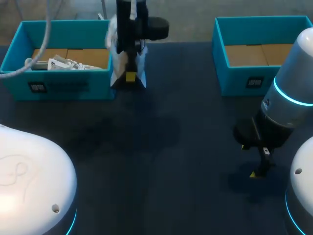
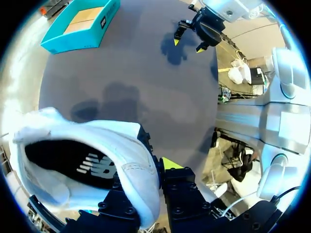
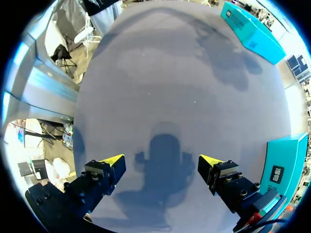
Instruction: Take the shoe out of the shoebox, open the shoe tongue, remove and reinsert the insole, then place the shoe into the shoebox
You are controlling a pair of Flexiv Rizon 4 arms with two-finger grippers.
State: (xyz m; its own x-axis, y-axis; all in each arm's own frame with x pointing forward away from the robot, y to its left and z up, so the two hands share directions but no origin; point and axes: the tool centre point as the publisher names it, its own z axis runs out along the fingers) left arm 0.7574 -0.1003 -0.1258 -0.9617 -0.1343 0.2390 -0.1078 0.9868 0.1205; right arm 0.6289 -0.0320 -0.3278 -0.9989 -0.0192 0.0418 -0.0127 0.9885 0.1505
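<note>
My left gripper (image 1: 129, 73) hangs at the back of the table, just right of the left teal shoebox (image 1: 19, 81), shut on a white shoe (image 1: 113, 34). In the left wrist view the gripper (image 2: 148, 167) pinches the shoe's (image 2: 92, 141) side wall at the opening; one yellow fingertip (image 2: 170, 162) shows outside, the other is hidden inside. The dark insole (image 2: 68, 160) shows in the shoe. My right gripper (image 1: 248, 161) stands open low over the table at the right, nothing between its fingers (image 3: 162, 160).
The left shoebox holds another white shoe (image 1: 63, 63). A second teal shoebox (image 1: 234, 81) with a bare cardboard floor stands at the back right, also beside the right gripper (image 3: 279, 167). The dark table top (image 1: 156, 147) lies between the arms.
</note>
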